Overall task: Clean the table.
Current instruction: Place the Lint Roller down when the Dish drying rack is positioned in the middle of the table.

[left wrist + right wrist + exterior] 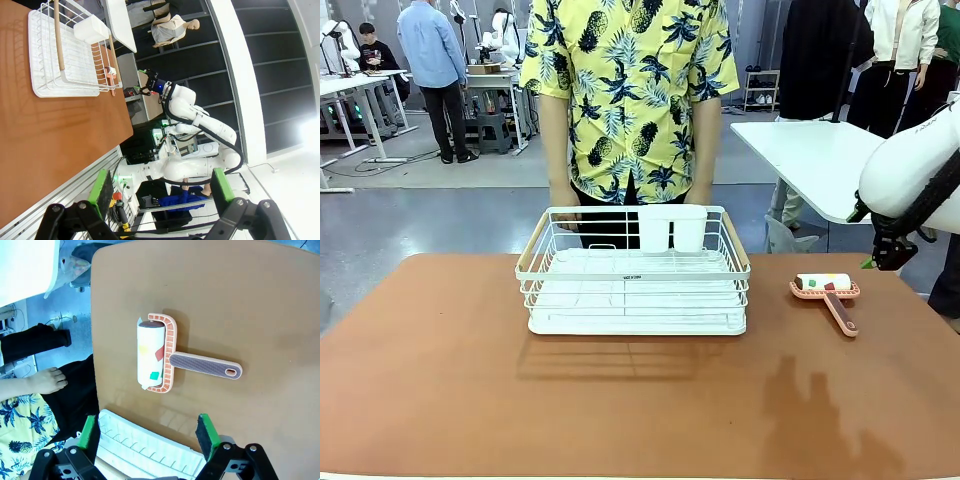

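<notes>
Right gripper (148, 432) spread wide, 2 green pads (204, 430) well apart, nothing between them. Hovering above the table (260, 300), looking down on a lint roller (165, 360) lying flat below. Roller drum white with red and green marks, set in an orange brick-pattern guard, striped handle pointing away from the drum, small slot at handle end. Roller apart from both pads, not touched. Corner of white wire rack (145, 447) just beside the pads at bottom of right wrist view.

Left gripper (160, 187) also released, 2 green pads (103, 186) far apart, holding nothing. Raised off to the side of the table (55, 135), past its pale edge, not over the rack (67, 55).

In front view: right gripper (892, 255) hanging above the table's right side (440, 400), up and to the right of the lint roller (828, 294). Roller near the right edge, well apart from the rack (634, 272). Rack sitting mid-table toward the far edge, white tray under it, 2 wooden side handles, white cup holder (672, 228) at its far rim. Person (630, 95) in yellow pineapple shirt standing at the far side, hands down behind the rack's far rim. Reddish-brown tabletop bare apart from rack and roller, faint shadows on it.
</notes>
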